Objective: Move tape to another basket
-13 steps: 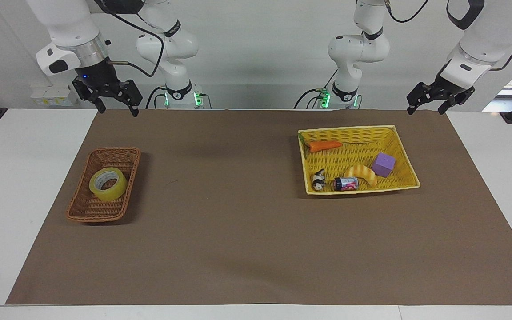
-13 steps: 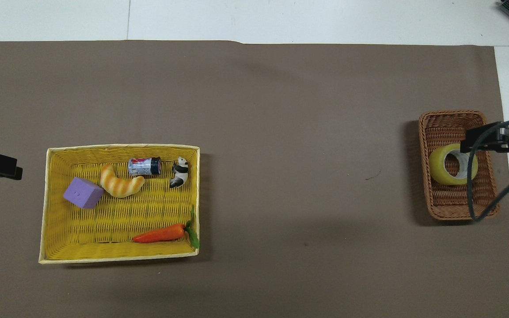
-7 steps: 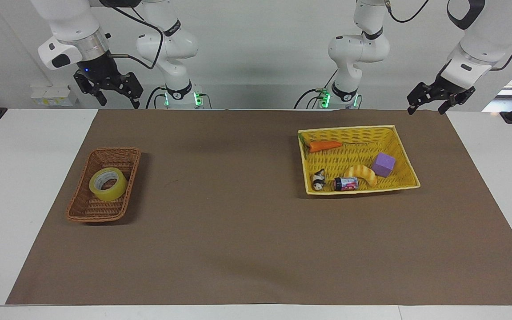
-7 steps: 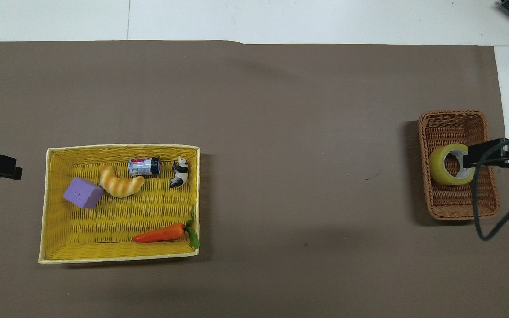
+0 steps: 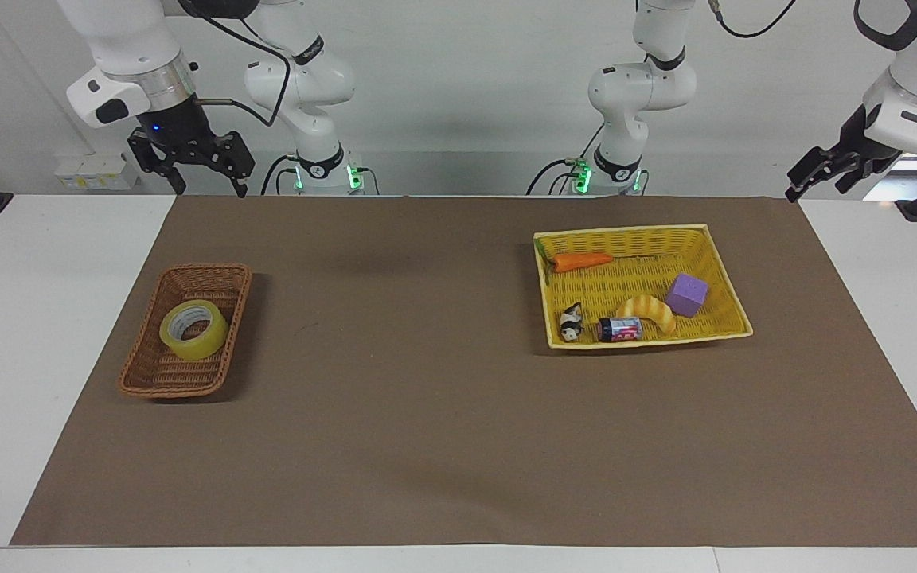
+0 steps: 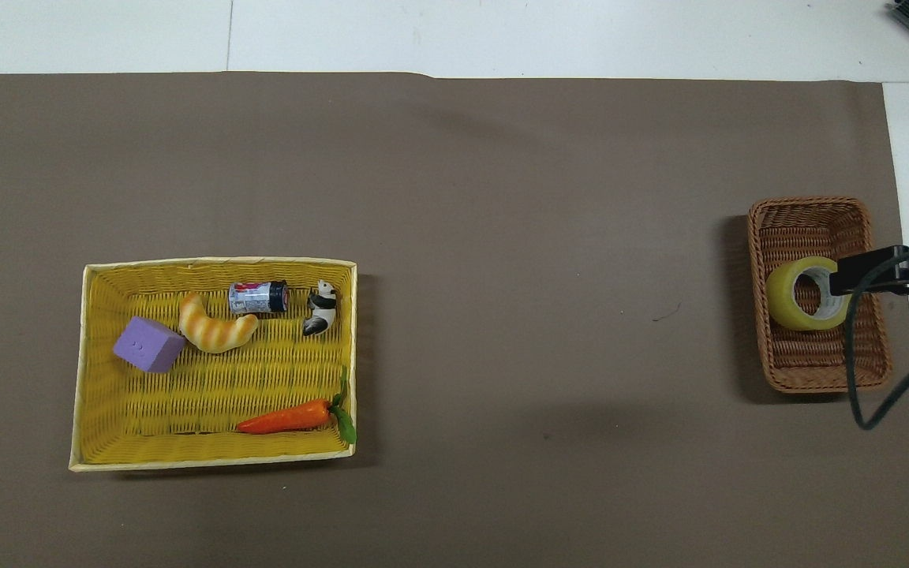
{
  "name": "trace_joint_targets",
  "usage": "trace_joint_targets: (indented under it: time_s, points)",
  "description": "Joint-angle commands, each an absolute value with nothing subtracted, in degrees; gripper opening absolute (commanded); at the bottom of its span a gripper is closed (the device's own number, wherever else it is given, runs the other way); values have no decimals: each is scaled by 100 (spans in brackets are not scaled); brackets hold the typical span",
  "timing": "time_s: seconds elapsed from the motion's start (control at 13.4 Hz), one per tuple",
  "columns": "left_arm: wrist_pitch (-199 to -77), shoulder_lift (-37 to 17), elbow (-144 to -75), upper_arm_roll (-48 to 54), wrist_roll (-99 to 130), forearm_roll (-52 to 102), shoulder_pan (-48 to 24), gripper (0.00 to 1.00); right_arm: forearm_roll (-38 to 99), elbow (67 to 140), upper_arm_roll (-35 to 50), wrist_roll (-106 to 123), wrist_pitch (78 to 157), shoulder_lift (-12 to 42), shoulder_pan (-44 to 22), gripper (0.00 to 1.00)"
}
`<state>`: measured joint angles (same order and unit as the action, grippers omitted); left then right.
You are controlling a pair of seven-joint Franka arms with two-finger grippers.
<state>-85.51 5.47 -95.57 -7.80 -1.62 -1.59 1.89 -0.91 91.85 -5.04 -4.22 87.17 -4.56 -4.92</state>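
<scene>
The tape (image 5: 193,329), a yellow roll with a pale core, lies in the small brown wicker basket (image 5: 148,383) at the right arm's end of the table. It also shows in the overhead view (image 6: 787,298), inside the wicker basket (image 6: 808,207). My right gripper (image 5: 210,189) is open and empty, raised over the wicker basket. In the overhead view it (image 6: 877,272) overlaps the tape's rim without touching. My left gripper (image 5: 817,187) is open and empty, raised past the mat's corner at the left arm's end.
A larger yellow basket (image 5: 634,232) toward the left arm's end holds a carrot (image 5: 582,260), a purple cube (image 5: 687,295), a bread toy (image 5: 648,310), a can (image 5: 620,328) and a panda figure (image 5: 571,321). A brown mat (image 5: 427,414) covers the table.
The right gripper barely moved, staying raised over the wicker basket. The left gripper swung outward toward the left arm's end and left the overhead view. The tape stayed put.
</scene>
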Motion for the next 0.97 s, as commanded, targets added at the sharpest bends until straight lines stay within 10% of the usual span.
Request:
trace_joint_targets:
  time_s: [0.0,0.89]
  points:
    - [-8464,571,-9492,-660,-106,-237,79,100,-193,9387,-466,-316,8877,-606,-466,100]
    - [-8367,685,-9475,62,229,79,-176,100,-123,9140,-404,-308,8349,-606,-510,100]
